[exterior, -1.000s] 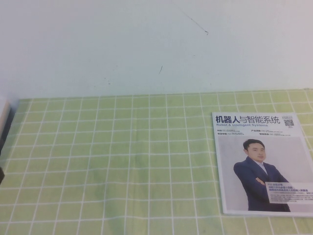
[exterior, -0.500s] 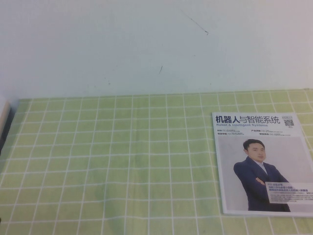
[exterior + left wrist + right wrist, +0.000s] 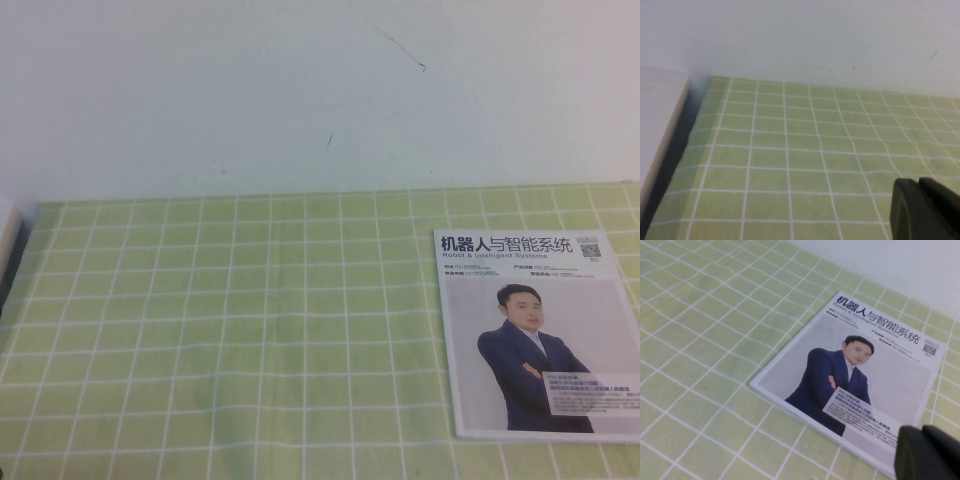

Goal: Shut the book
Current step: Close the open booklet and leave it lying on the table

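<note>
Book (image 3: pixel 535 335) lies shut by the table's (image 3: pixel 250 330) right edge, nearest the right gripper (image 3: pixel 929 454); left gripper (image 3: pixel 924 209) hangs over the left edge; I cannot tell either's opening.

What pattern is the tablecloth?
Green, white grid; high view; left pincer over tablecloth, right pincer near magazine.

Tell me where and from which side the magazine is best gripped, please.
The magazine lies flat, closed, cover up on the checked cloth, so only its thin edges can be gripped. Probably best: the left long edge, coming low from the open cloth beside it. The right pincer hangs near the magazine; the left pincer hangs over cloth on the left side.
</note>
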